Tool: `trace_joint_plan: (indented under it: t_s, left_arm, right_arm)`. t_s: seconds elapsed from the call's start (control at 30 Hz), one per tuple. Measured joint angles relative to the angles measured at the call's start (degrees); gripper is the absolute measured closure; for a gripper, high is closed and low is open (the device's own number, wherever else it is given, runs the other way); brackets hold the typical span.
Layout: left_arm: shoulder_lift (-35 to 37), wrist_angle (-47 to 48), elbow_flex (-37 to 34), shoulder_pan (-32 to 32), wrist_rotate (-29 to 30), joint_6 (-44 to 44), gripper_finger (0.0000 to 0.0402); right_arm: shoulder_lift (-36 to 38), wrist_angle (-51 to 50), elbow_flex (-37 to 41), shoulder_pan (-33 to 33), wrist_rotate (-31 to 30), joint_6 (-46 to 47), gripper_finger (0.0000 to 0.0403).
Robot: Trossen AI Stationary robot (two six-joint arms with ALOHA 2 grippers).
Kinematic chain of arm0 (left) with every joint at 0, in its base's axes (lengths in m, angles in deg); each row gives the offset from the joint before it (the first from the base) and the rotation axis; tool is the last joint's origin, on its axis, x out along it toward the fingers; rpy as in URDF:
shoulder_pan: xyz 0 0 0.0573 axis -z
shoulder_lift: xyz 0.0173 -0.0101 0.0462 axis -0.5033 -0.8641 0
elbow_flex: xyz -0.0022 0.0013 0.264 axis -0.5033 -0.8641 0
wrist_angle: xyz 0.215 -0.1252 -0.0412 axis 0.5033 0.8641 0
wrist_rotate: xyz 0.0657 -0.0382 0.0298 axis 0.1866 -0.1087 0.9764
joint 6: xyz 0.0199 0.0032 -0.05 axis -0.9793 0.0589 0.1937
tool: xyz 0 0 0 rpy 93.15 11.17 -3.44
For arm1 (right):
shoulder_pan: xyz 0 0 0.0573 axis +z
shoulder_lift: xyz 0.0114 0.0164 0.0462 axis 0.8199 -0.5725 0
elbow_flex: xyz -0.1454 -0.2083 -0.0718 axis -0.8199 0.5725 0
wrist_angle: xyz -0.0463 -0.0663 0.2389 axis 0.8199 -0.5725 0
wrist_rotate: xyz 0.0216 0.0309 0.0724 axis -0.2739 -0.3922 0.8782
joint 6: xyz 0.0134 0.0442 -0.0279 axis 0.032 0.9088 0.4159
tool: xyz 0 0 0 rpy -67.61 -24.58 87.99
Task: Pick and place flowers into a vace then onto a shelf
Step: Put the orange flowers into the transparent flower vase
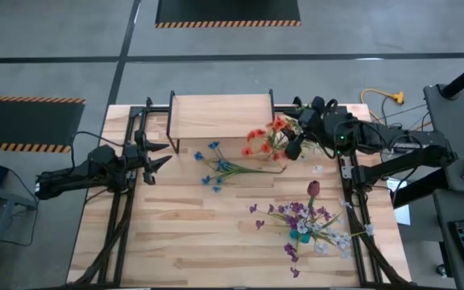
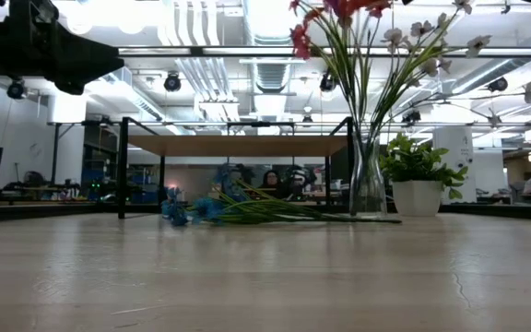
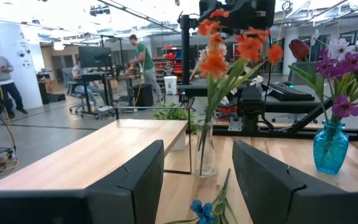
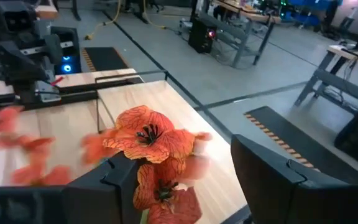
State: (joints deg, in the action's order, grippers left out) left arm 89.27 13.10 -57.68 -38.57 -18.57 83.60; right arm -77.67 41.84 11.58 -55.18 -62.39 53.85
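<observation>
A: Blue flowers (image 1: pixel 220 169) lie loose mid-table w/ stems; orange flowers (image 1: pixel 266 137) stand in clear vase (image 3: pixel 204 149) beside shelf (image 1: pixel 220 113).
B: Right gripper (image 1: pixel 294 147)?
A: Half open above orange blooms, holding nothing. Left gripper (image 1: pixel 158 157) parted, empty, waiting. Next, I'd judge: fetch blues.

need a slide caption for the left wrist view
Orange flowers in a clear vase beside the shelf, a blue vase of purple blooms nearby, seen between the left gripper's open jaws.
</observation>
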Motion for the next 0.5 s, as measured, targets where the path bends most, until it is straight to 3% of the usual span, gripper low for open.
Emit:
trace_joint_plan:
  t_s: [0.5]
  left_arm:
    - [0.0,0.0,0.0,0.0,0.0,0.0,0.0226]
  right_arm:
    - [-1.0,-12.2,-0.7,0.0,-0.1,5.8,0.0183]
